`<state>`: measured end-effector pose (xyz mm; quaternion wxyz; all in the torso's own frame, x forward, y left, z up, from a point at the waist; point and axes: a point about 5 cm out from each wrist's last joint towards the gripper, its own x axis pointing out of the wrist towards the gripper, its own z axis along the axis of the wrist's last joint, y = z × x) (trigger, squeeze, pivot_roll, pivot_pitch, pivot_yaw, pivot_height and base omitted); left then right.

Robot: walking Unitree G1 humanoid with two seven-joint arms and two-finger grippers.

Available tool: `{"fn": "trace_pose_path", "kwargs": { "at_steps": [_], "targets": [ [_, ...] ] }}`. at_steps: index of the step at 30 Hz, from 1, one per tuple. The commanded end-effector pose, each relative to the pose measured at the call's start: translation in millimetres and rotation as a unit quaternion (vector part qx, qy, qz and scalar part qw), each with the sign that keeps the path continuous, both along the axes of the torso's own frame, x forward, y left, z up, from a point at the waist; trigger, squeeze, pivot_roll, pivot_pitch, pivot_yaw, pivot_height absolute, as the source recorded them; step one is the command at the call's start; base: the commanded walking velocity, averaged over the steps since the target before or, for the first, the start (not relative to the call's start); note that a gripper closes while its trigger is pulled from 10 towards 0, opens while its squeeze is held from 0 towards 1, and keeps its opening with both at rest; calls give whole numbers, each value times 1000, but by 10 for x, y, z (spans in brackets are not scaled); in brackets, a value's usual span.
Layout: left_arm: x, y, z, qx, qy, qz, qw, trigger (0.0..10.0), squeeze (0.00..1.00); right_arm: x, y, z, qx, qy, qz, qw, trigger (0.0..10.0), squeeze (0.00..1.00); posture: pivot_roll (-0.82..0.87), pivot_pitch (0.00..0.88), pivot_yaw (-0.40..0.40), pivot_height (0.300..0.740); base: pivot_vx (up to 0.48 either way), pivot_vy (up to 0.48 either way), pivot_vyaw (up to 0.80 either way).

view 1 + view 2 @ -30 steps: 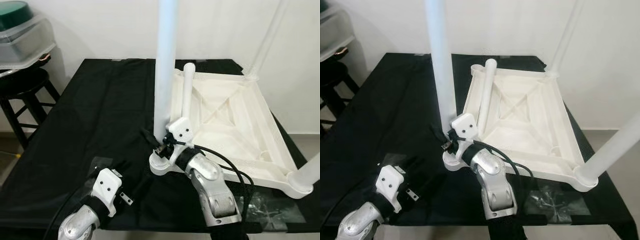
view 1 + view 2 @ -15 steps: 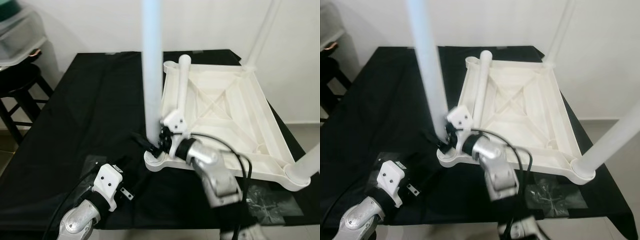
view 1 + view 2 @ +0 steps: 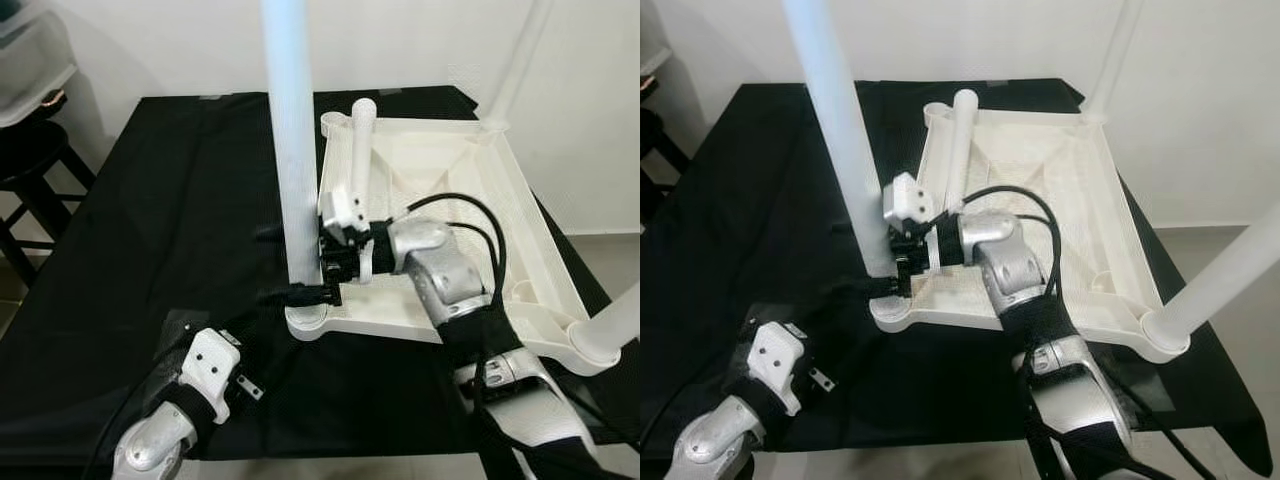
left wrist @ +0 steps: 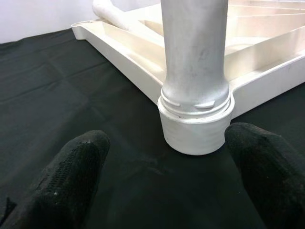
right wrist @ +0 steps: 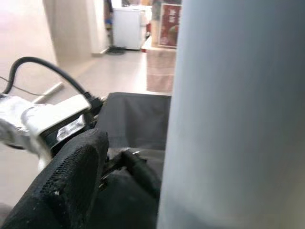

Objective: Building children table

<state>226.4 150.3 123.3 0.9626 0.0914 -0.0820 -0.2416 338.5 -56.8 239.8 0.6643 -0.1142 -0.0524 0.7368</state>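
No text, label, brand, number or sign can be read in any view; a reddish poster (image 5: 169,24) in the far room is too blurred to read.

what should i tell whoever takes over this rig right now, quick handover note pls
Right claw: at the base of the near-left leg, fingers either side of it; a firm grip can't be confirmed.
Left claw: open, low over the black cloth, aimed at that leg's socket.
Tabletop lies upside down. Three legs stand in corner sockets.
Left to do: the fourth leg lies loose across the tabletop; the far-left corner needs it.
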Motion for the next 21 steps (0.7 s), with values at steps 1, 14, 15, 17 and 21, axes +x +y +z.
{"fn": "trace_pose_path", "kwargs": {
  "at_steps": [1, 14, 15, 17, 21],
  "targets": [
    [-33, 29, -32, 7, 12, 3, 1000, 10000, 0, -1, 43, -10, -3, 10, 20, 1000, 10000, 0, 66, 199, -10, 740, 0, 0, 0],
    [-45, 63, -29, 9, 13, 10, 1000, 10000, 0, 143, -92, -55, 2, 29, 2, 1000, 0, 0, 54, 188, -6, 740, 0, 0, 0],
    [-41, 63, -29, 9, 13, 10, 1000, 10000, 0, 154, -136, -63, 7, 20, -16, 1000, 0, 0, 54, 188, -6, 740, 0, 0, 0],
    [-41, 63, -29, 9, 13, 10, 1000, 10000, 0, 154, -136, -63, 7, 20, -16, 1000, 0, 0, 54, 188, -6, 740, 0, 0, 0],
    [-42, 75, -35, 10, 14, 13, 1000, 10000, 0, 195, -430, -163, 31, -19, -187, 982, 0, 0, 32, 194, -15, 740, 0, 0, 0]
  ]
}}
